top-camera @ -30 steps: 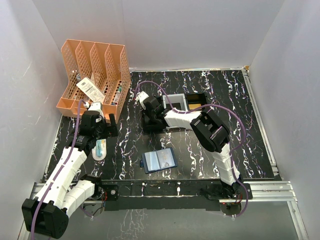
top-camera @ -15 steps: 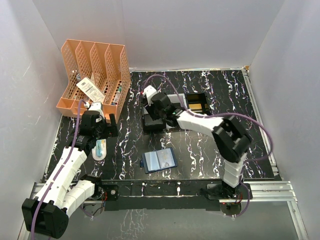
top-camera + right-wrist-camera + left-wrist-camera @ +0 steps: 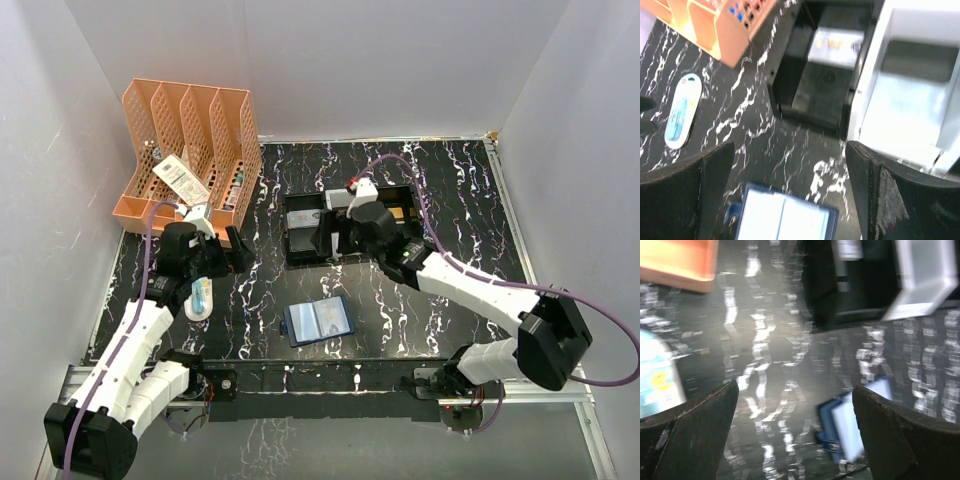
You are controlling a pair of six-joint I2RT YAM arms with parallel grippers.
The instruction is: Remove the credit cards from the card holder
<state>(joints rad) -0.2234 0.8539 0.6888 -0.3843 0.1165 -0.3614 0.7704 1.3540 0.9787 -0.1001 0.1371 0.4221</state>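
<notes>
The right fingers (image 3: 685, 195) and left fingers (image 3: 690, 435) stand apart, empty. The card holder (image 3: 318, 321) lies open by the table's (image 3: 450, 200) near edge; best pinch one card's exposed edge and slide it along its slot.

White-and-black arms (image 3: 140, 330), purple cables (image 3: 392, 159), apparently black jaws

Black tabletop (image 3: 430, 300) with white marbled veining, seen from above. At its far left corner stands an orange slotted file rack (image 3: 190, 140). A pale blue oval case (image 3: 200, 297) lies flat near the left edge. The card holder (image 3: 318, 320) lies opened flat near the front edge, lighter inner faces up. Toward the back, a black tray (image 3: 303, 240), a pale grey tray (image 3: 910, 100) and a second black tray (image 3: 413, 197) sit side by side in a row.
</notes>
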